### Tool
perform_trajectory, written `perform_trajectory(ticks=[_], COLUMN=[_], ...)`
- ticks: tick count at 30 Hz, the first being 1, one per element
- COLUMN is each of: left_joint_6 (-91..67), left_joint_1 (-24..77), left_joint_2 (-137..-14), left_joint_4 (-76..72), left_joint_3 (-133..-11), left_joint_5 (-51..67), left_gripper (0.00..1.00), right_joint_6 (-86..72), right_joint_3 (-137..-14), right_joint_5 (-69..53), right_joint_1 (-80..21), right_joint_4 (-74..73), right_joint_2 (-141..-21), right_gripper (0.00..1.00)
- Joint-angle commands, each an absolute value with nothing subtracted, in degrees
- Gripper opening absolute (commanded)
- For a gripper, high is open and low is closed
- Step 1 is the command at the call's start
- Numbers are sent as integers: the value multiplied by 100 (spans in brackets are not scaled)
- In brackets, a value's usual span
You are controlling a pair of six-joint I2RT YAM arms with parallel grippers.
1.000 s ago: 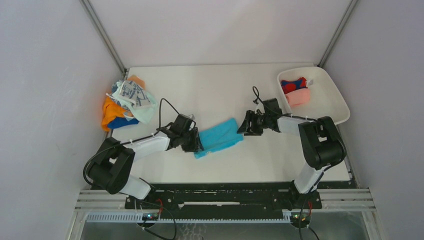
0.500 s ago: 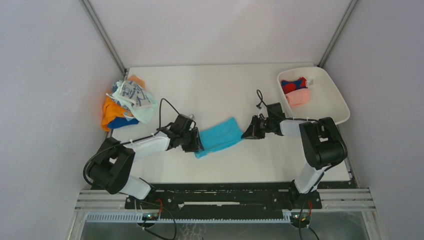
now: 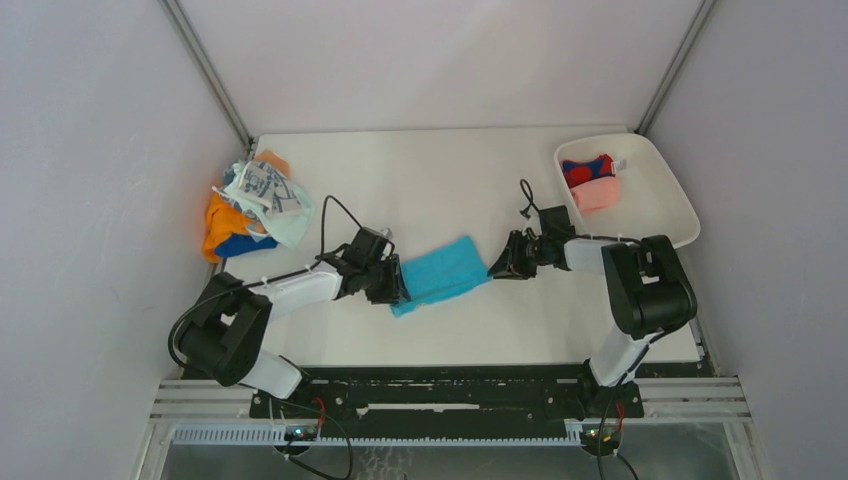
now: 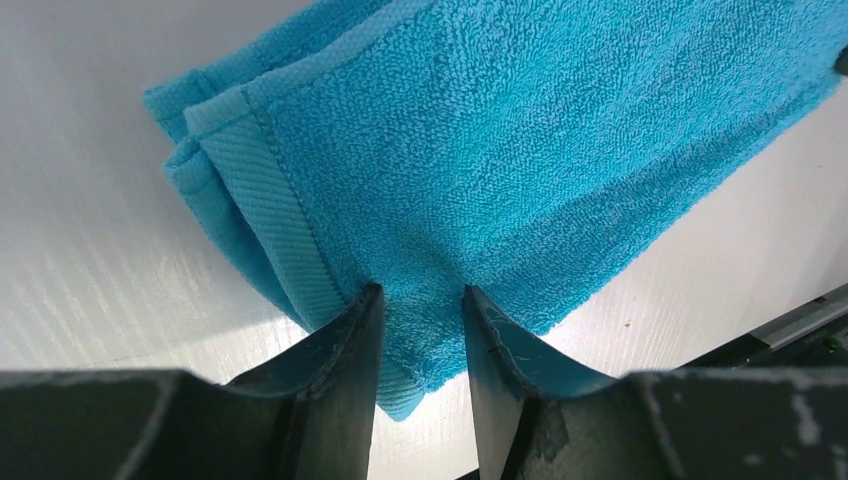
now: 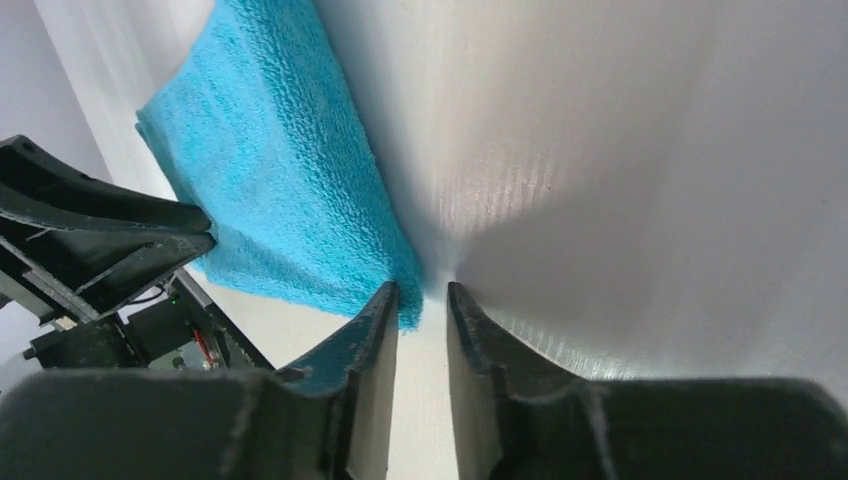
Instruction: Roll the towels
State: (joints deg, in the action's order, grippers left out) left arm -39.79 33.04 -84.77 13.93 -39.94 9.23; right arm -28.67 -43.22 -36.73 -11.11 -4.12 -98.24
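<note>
A bright blue towel (image 3: pixel 440 272) lies folded on the white table, mid-front. My left gripper (image 3: pixel 395 283) is part open at its left end, and in the left wrist view the terry fold (image 4: pixel 500 130) lies between the parted fingers (image 4: pixel 420 292). My right gripper (image 3: pixel 497 268) sits low at the towel's right edge. Its jaws (image 5: pixel 422 287) stand a narrow gap apart. The towel's corner (image 5: pixel 270 170) touches the left fingertip, and bare table shows in the gap. More towels (image 3: pixel 255 205) are heaped at the far left.
A white tray (image 3: pixel 650 205) at the back right holds a rolled red-and-blue towel (image 3: pixel 588 170) and a pink one (image 3: pixel 598 193). The enclosure's walls stand close on both sides. In the right wrist view the left arm's gripper (image 5: pixel 90 240) shows beyond the towel.
My right gripper has slid a little nearer and rightward along the towel's right edge, and its jaws have narrowed. The left gripper and the towel have barely moved.
</note>
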Motion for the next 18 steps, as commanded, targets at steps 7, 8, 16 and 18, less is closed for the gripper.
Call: perform_trajectory(ticks=[7,8,16,18], left_joint_6=[-3753,-3751,-3820,-3820], left_joint_1=[3280,3283,3279,3278], left_joint_2=[-8620,-8635,-8725,-8730], left_joint_4=[2109,2109,1999,1995], left_joint_3=[-4537,-4542,-4397,-4359], left_joint_5=[650,642,655,646], left_gripper=[42,42,42,42], right_joint_6=[-3555,-3704,-5273,-5741], right_joint_3=[-4336,-4333,-4341,-4348], right_joint_5=[-3757,-3824,-4335,-4435], right_joint_1=[-1332,-1416,-2458,-2687], right_joint_4=[785,1045,3918,4785], right_joint_2=[-8705,-8679,-9696,-10190], right_gripper=[47,50,61,61])
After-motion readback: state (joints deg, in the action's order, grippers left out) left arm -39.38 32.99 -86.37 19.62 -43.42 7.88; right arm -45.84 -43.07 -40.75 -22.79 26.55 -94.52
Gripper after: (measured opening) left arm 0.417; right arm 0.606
